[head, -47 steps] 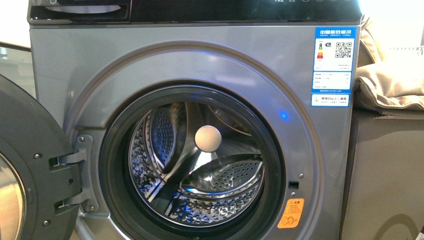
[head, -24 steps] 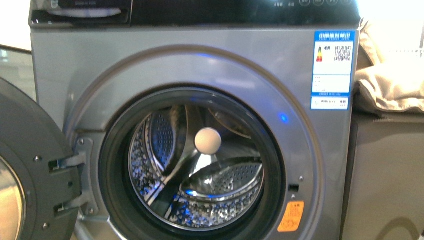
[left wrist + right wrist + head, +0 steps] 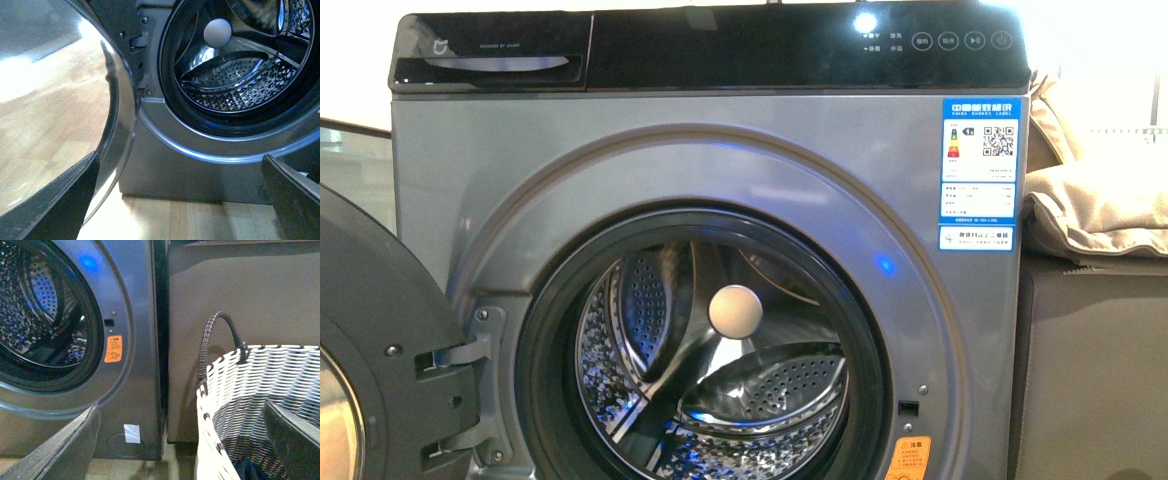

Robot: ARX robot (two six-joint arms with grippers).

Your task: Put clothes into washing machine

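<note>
Two containers are in view: the washing machine (image 3: 720, 150) and a white woven basket (image 3: 260, 375). The machine's dark grey door (image 3: 380, 330) stands swung open to the left. Its perforated steel drum (image 3: 720, 390) shows bare metal paddles and a pale round disc (image 3: 735, 311) at the back. The basket has a dark looped handle (image 3: 215, 335) and stands just beside the machine's right side, on the side of the orange sticker (image 3: 113, 349). Low inside the basket lies a small visible patch of dark cloth, the clothes (image 3: 247, 471). The left hand (image 3: 180, 157) hangs low in front of the machine, facing the porthole beside the open door, its fingers spread wide and holding nothing. The right hand (image 3: 182, 406) hangs near the basket, equally wide open and touching nothing.
</note>
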